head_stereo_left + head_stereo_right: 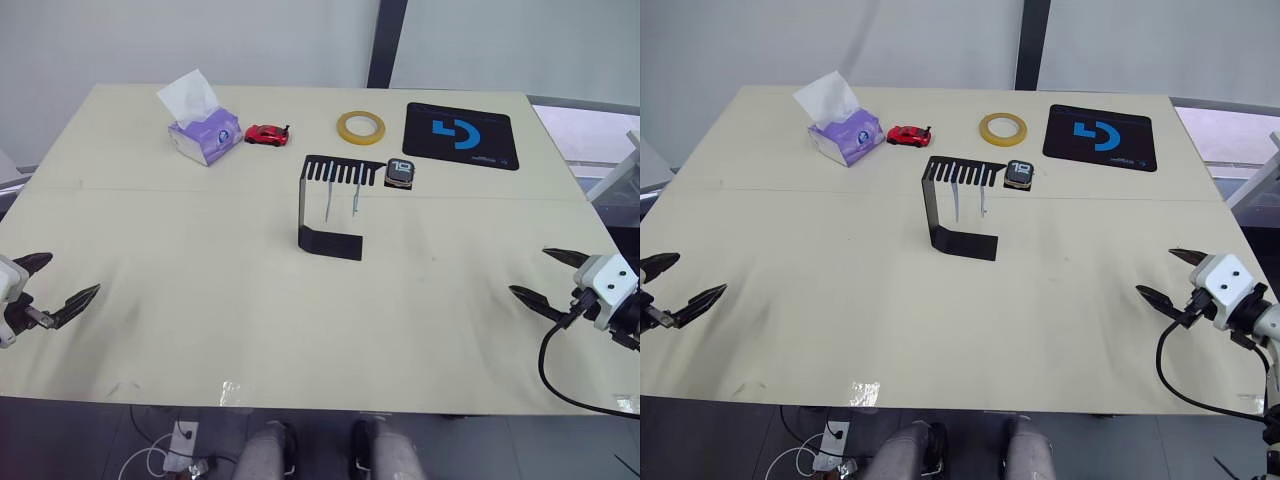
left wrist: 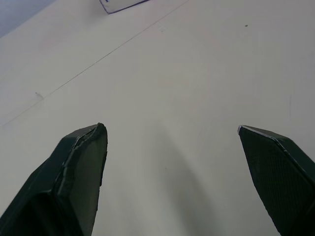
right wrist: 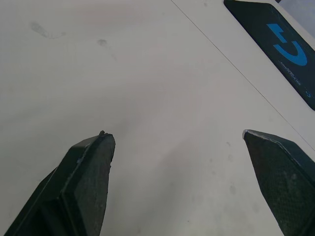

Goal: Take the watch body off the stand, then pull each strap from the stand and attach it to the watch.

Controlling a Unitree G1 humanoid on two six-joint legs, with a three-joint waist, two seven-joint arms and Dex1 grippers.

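The black stand (image 1: 318, 205) rises near the table's middle, its foot on the tabletop and its slotted top plate pointing right. The watch body (image 1: 401, 173) rests at the right end of that plate, light digits on its dark screen. Two pale straps (image 1: 343, 200) hang down from the slots. My left gripper (image 1: 62, 283) hovers open over the near left edge of the table, far from the stand. My right gripper (image 1: 548, 275) hovers open near the right edge. Both hold nothing.
Along the far side of the cream table (image 1: 200, 300) are a purple tissue box (image 1: 205, 130), a red toy car (image 1: 266, 134), a yellow tape roll (image 1: 360, 127) and a black mouse pad (image 1: 461, 136) with a blue logo.
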